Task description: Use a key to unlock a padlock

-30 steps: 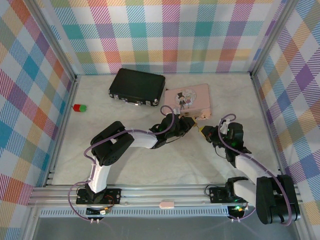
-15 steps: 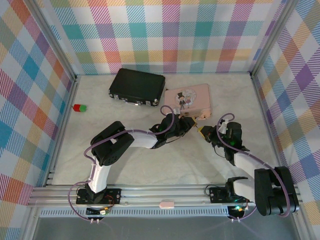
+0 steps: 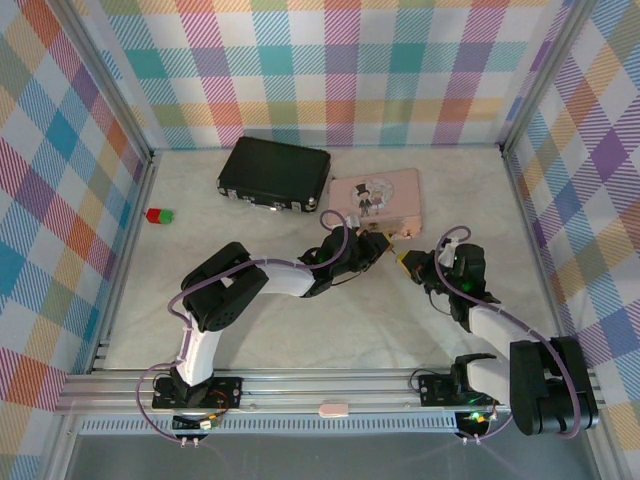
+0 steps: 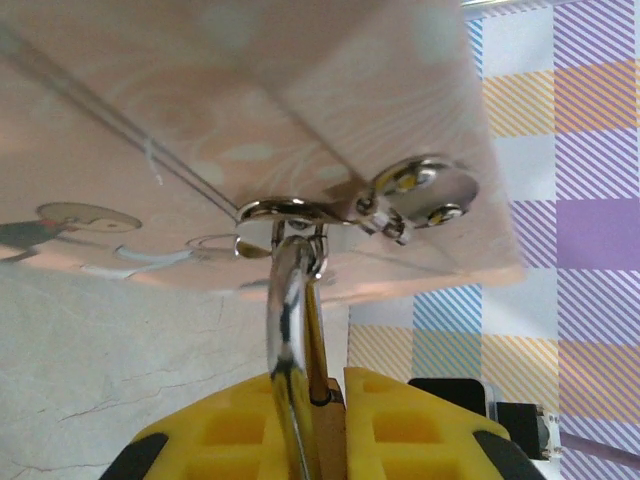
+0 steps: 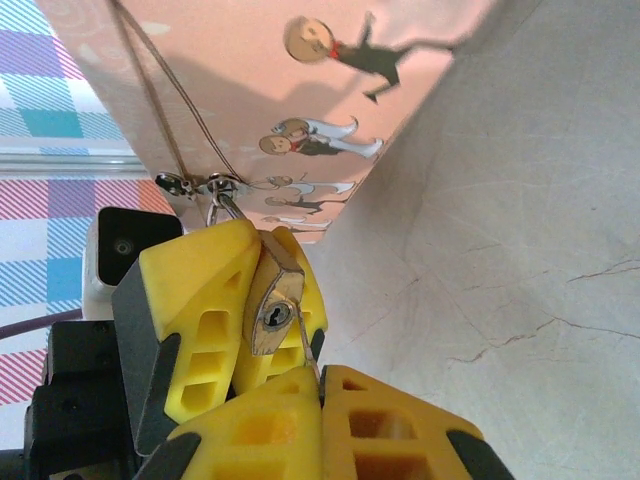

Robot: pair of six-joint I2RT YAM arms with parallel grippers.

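Note:
The brass padlock (image 5: 268,300) hangs by its silvery shackle (image 4: 290,320) from the hasp (image 4: 290,211) of the pink box (image 3: 385,193). My left gripper (image 4: 335,390) is shut on the padlock's body, and its yellow fingers (image 5: 195,290) flank the lock in the right wrist view. The keyhole face points at my right gripper (image 5: 322,378), which is shut on the thin grey key (image 5: 308,352). The key's blade slants up and its tip rests just right of the keyhole, outside it. From above, both grippers (image 3: 378,246) (image 3: 408,262) meet at the box's front edge.
A black case (image 3: 275,173) lies behind and left of the pink box. A small red and green block (image 3: 158,214) sits near the left wall. Plaid walls close in the back and both sides of the white table (image 3: 300,320).
The right arm's forearm has shifted slightly left. Both grippers stay at the padlock, the left still holding it and the right still holding the key.

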